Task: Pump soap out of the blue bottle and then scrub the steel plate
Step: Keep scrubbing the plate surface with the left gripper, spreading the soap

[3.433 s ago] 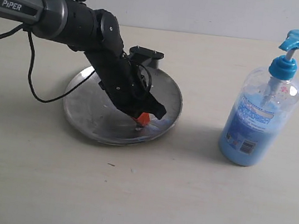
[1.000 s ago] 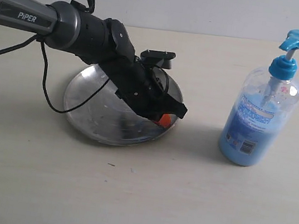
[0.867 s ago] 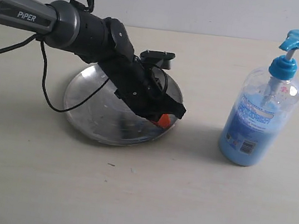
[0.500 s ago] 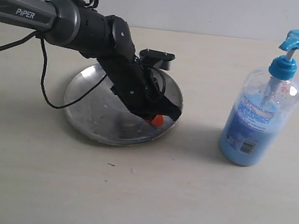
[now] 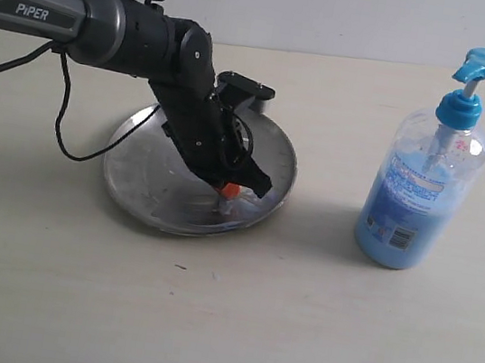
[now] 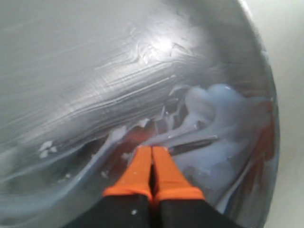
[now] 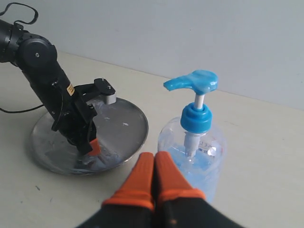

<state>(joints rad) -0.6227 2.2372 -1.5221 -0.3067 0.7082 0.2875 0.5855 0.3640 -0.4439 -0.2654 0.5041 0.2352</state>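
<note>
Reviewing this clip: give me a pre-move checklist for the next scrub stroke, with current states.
1. Soap on plate: ok; pale-blue soap is smeared across the round shiny steel plate.
2. Left gripper shut, tips in the soap: ok.
3. Sponge or cloth in it: not ok, none visible.
4. Tall clear blue pump bottle upright, apart from the plate: ok.
5. Right gripper shut, empty: ok.
6. Tips pressing on metal: cannot tell.

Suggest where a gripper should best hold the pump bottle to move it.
Probably the blue collar of the blue bottle, approached level from the side opposite the spout: it stands upright, the neck is narrow, the round body looks wide.
</note>
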